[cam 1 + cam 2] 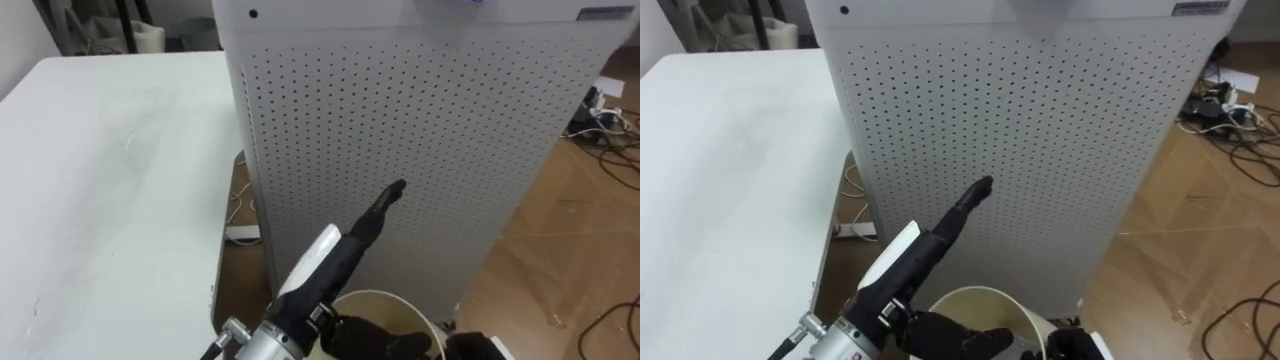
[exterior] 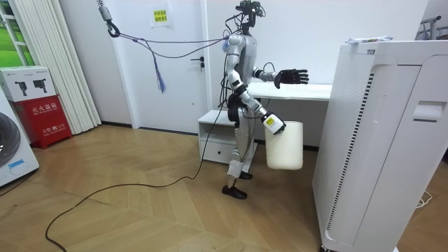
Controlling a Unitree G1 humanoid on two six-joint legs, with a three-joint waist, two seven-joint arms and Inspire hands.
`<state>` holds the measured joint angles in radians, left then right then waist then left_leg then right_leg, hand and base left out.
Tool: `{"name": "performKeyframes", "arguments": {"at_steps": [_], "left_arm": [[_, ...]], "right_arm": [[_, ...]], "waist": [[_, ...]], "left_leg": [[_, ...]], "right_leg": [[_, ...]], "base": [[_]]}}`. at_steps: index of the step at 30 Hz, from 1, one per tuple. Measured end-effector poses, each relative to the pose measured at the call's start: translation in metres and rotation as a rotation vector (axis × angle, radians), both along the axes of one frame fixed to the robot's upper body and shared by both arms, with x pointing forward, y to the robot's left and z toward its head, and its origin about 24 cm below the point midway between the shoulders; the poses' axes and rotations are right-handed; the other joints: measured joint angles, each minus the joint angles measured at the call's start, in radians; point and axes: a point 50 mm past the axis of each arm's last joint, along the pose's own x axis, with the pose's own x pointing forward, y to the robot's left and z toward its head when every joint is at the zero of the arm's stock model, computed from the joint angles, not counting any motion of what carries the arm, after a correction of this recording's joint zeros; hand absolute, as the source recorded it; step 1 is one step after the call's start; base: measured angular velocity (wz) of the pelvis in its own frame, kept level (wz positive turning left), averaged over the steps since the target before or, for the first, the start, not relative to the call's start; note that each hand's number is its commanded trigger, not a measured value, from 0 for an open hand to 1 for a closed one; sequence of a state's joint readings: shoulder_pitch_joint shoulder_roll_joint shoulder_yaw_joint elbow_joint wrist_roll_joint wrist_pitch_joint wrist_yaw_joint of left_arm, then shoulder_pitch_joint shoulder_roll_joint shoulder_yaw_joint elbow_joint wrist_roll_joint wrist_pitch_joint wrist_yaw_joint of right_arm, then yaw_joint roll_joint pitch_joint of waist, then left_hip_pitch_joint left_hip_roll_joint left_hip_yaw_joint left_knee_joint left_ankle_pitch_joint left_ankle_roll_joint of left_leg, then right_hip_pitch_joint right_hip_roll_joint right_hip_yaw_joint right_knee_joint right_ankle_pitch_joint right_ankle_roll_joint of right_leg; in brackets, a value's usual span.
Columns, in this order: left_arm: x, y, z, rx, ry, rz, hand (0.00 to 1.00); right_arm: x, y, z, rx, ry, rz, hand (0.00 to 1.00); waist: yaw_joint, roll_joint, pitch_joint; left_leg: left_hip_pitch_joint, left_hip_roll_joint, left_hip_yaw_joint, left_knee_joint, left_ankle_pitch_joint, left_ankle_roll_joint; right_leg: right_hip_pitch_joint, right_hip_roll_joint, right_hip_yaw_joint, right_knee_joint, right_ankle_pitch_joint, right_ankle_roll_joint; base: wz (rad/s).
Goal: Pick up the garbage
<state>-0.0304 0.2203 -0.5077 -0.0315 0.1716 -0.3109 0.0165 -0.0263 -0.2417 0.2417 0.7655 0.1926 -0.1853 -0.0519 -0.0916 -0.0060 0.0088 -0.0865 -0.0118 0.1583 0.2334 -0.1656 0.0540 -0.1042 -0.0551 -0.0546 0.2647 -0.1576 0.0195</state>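
Room view had the robot standing on the wood floor (image 2: 140,210) in the gap between a white desk (image 2: 308,91) and a tall white perforated cabinet (image 2: 378,140), facing the cabinet. Its left robot hand (image 2: 290,75) was stuck out level in the air, fingers straight and spread, holding nothing. The desk sat just below and beyond that hand.

The right robot hand (image 2: 274,124) was lower down, on the camera's side of the body. A white bin (image 2: 285,148) hung straight down from it, well clear of the floor, so that hand was clamped on the bin's top edge. The cabinet stood just past the bin on the room view's right, and the two looked apart.

From the head camera, the left robot hand pointed up at the cabinet's dotted face. It was close, but I couldn't tell if the fingertips actually touched. The bin's round rim showed right below that hand, with dark fingers curled at it. The desk lay off to the hand's left, and some cables (image 1: 600,120) sat on the floor well off to its right.
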Motion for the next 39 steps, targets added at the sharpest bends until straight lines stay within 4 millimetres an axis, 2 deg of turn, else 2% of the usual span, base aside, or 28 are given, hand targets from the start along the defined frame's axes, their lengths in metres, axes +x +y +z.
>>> {"name": "performKeyframes", "arguments": {"at_steps": [3, 5, 7, 8, 10, 12, 13, 17, 19, 22, 24, 26, 29, 36, 39], "left_arm": [[0.002, 0.005, 0.001, 0.01, -0.026, 0.043, 0.0], [0.005, 0.009, 0.005, 0.017, -0.057, 0.079, 0.0], [0.009, 0.019, 0.013, 0.011, -0.119, 0.144, 0.0], [0.01, 0.022, 0.017, 0.009, -0.148, 0.171, 0.0], [0.011, 0.025, 0.02, 0.01, -0.187, 0.205, 0.0], [0.011, 0.027, 0.022, 0.004, -0.215, 0.23, 0.0], [0.012, 0.028, 0.023, 0.008, -0.233, 0.243, 0.0], [0.012, 0.035, 0.032, 0.032, -0.3, 0.285, 0.0], [0.012, 0.04, 0.036, 0.033, -0.336, 0.318, 0.0], [0.003, 0.044, 0.04, 0.008, -0.36, 0.349, 0.0], [-0.004, 0.047, 0.043, 0.0, -0.381, 0.373, 0.0], [-0.009, 0.052, 0.046, -0.01, -0.401, 0.406, 0.0], [-0.012, 0.059, 0.052, 0.016, -0.443, 0.439, 0.0], [-0.017, 0.068, 0.067, 0.008, -0.559, 0.508, 0.0], [-0.017, 0.073, 0.07, -0.013, -0.589, 0.551, 0.0]], "right_arm": [[-0.006, -0.001, -0.004, 0.005, 0.019, -0.012, 1.0], [-0.01, -0.002, -0.007, 0.007, 0.041, -0.017, 1.0], [-0.016, 0.001, -0.013, 0.019, 0.072, -0.019, 1.0], [-0.021, 0.0, -0.016, 0.024, 0.085, -0.022, 1.0], [-0.027, -0.001, -0.019, 0.028, 0.105, -0.028, 1.0], [-0.031, -0.001, -0.022, 0.035, 0.123, -0.039, 1.0], [-0.033, -0.003, -0.024, 0.031, 0.136, -0.044, 1.0], [-0.038, -0.005, -0.026, 0.039, 0.155, -0.031, 1.0], [-0.039, -0.005, -0.025, 0.045, 0.157, -0.023, 1.0], [-0.039, -0.005, -0.026, 0.052, 0.16, -0.014, 1.0], [-0.04, -0.005, -0.026, 0.054, 0.162, -0.004, 1.0], [-0.041, -0.003, -0.027, 0.05, 0.172, 0.028, 1.0], [-0.039, -0.001, -0.025, 0.051, 0.167, 0.049, 1.0], [-0.038, -0.005, -0.022, 0.062, 0.152, 0.032, 1.0], [-0.039, -0.004, -0.022, 0.066, 0.155, 0.04, 1.0]], "waist": [[0.005, -0.006, 0.0034], [0.017, -0.017, 0.0072], [0.021, -0.025, 0.0058], [0.022, -0.029, 0.0053], [0.038, -0.031, 0.0054], [0.043, -0.031, 0.0052], [0.043, -0.032, 0.0056], [0.044, -0.029, 0.0055], [0.044, -0.021, 0.006], [0.049, -0.008, 0.0003], [0.063, -0.005, -0.0017], [0.089, -0.005, -0.0019], [0.102, -0.004, -0.0025], [0.094, -0.003, -0.0036], [0.095, 0.003, -0.0056]], "left_leg": [[0.048, 0.005, 0.06, -0.025, -0.003, 0.002], [0.064, 0.01, 0.096, -0.024, -0.013, 0.002], [0.064, 0.023, 0.142, 0.0, -0.034, 0.0], [0.065, 0.028, 0.159, 0.006, -0.041, -0.001], [0.078, 0.036, 0.188, 0.004, -0.05, -0.004], [0.086, 0.044, 0.203, 0.005, -0.057, -0.007], [0.086, 0.045, 0.207, 0.004, -0.057, -0.008], [0.086, 0.056, 0.214, 0.005, -0.064, -0.018], [0.096, 0.066, 0.219, 0.004, -0.068, -0.024], [0.116, 0.074, 0.223, -0.003, -0.073, -0.034], [0.121, 0.071, 0.21, -0.003, -0.074, -0.036], [0.136, 0.065, 0.188, -0.001, -0.074, -0.037], [0.151, 0.065, 0.197, -0.013, -0.077, -0.042], [0.155, 0.065, 0.196, -0.02, -0.079, -0.046], [0.166, 0.062, 0.195, -0.031, -0.079, -0.046]], "right_leg": [[0.0, -0.007, -0.004, 0.018, -0.003, 0.001], [-0.012, -0.014, -0.026, 0.036, -0.003, 0.002], [-0.036, -0.022, -0.058, 0.063, -0.002, 0.0], [-0.041, -0.022, -0.059, 0.068, -0.001, -0.001], [-0.038, -0.02, -0.07, 0.065, 0.007, -0.002], [-0.032, -0.024, -0.108, 0.064, 0.015, -0.006], [-0.035, -0.025, -0.123, 0.064, 0.015, -0.006], [-0.037, -0.016, -0.125, 0.061, 0.016, -0.009], [-0.026, -0.008, -0.139, 0.043, 0.018, -0.014], [-0.012, 0.007, -0.138, 0.027, 0.019, -0.022], [-0.02, 0.014, -0.117, 0.029, 0.018, -0.024], [-0.025, 0.029, -0.073, 0.028, 0.019, -0.028], [-0.032, 0.045, -0.029, 0.029, 0.02, -0.032], [-0.035, 0.053, -0.014, 0.027, 0.027, -0.033], [-0.034, 0.058, -0.003, 0.026, 0.035, -0.036]], "base": [[-0.55], [-0.72], [-0.69], [-0.5], [-0.47], [-0.36], [-0.15], [-0.08], [-0.05], [-0.19], [-0.44], [-0.61], [-0.38], [-0.06], [-0.17]]}}
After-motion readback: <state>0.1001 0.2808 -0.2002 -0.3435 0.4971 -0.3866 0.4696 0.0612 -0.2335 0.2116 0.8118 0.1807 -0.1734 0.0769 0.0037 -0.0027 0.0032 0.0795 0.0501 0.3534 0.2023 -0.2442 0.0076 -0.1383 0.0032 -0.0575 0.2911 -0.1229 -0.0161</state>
